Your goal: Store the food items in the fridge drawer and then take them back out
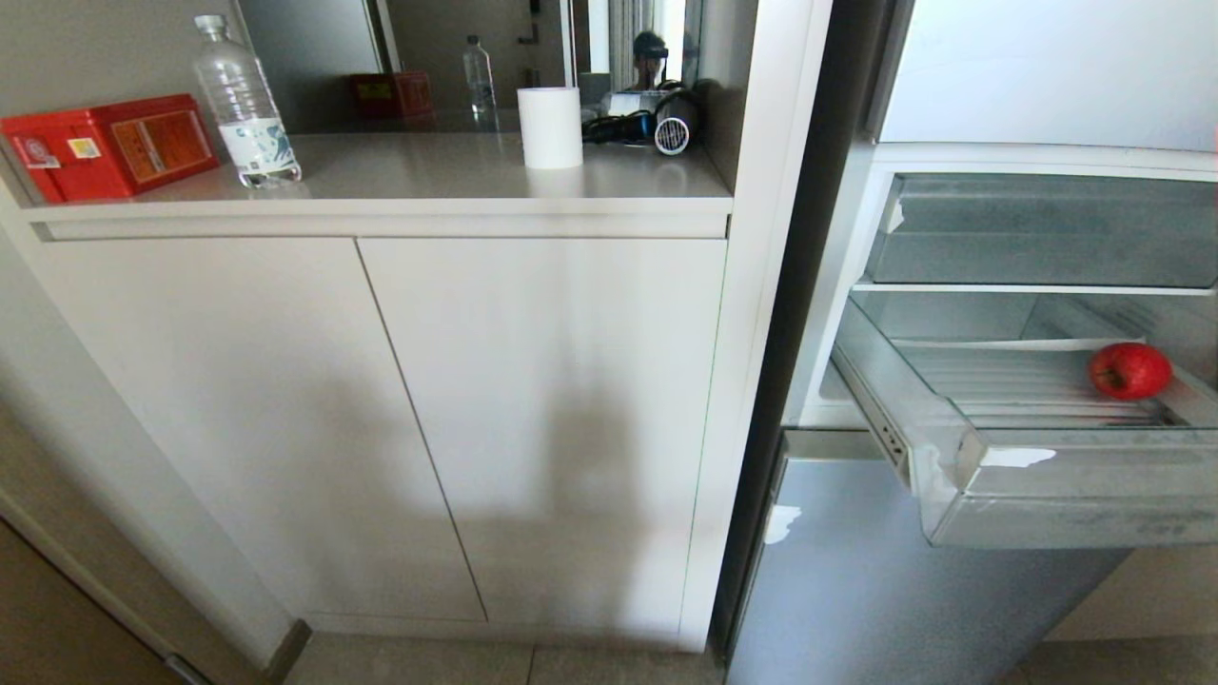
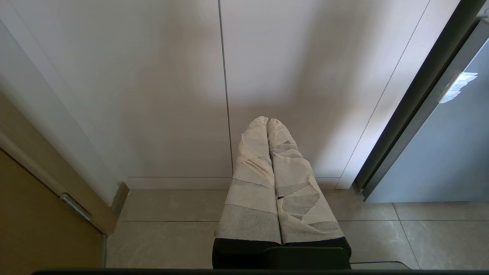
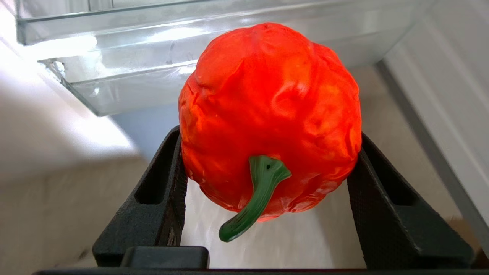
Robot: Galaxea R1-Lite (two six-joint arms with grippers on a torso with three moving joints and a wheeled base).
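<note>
The fridge drawer, a clear tray with a frosted front and tape scraps, stands pulled out at the right of the head view. A glossy red apple-like fruit lies in it near its right side. In the right wrist view my right gripper is shut on a wrinkled red pepper with a green stem, its black fingers pressing both sides. Beyond the pepper is a clear plastic tray. This gripper is outside the head view. My left gripper hangs shut and empty before the cabinet.
A white cabinet fills the left, its counter holding a red box, a water bottle, a white cup and a hair dryer. A shorter clear bin sits above the drawer, a blue-grey fridge door below.
</note>
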